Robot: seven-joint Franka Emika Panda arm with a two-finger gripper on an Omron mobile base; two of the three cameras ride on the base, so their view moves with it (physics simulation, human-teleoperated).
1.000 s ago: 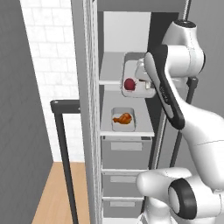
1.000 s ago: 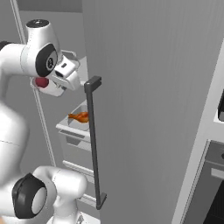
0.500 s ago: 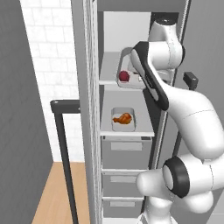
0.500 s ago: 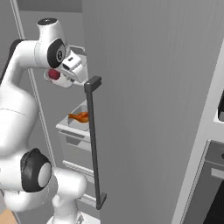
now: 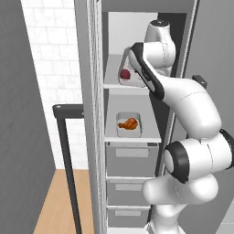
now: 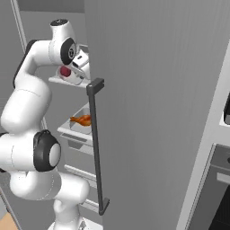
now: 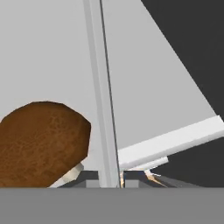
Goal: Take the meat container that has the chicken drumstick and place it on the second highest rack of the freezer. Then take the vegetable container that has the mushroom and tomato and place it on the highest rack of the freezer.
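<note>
My gripper (image 6: 80,64) is shut on the wall of the vegetable container (image 5: 129,73), which I hold steeply tilted just above the freezer's (image 5: 137,45) highest rack (image 5: 114,86). The tomato (image 5: 124,74) lies in it, also seen as the tomato (image 6: 65,72) from the right. In the hand view the gripper (image 7: 112,179) pinches the tray's thin wall (image 7: 101,96), with the brown mushroom (image 7: 41,142) to its left. One rack lower, the meat container (image 5: 129,124) sits flat with the chicken drumstick (image 5: 128,123) inside; the drumstick (image 6: 81,119) shows from the right too.
The freezer's open door edge (image 5: 91,137) with its dark bar handle (image 5: 67,155) stands at the left. A tall grey door panel (image 6: 157,112) with a bar handle (image 6: 96,143) is close on the right. Grey drawers (image 5: 131,160) lie below the racks. A black oven (image 6: 220,179) is far right.
The arm has stretched up and into the freezer, carrying the vegetable container from the front of the upper rack further in and slightly higher. The meat container has not moved.
</note>
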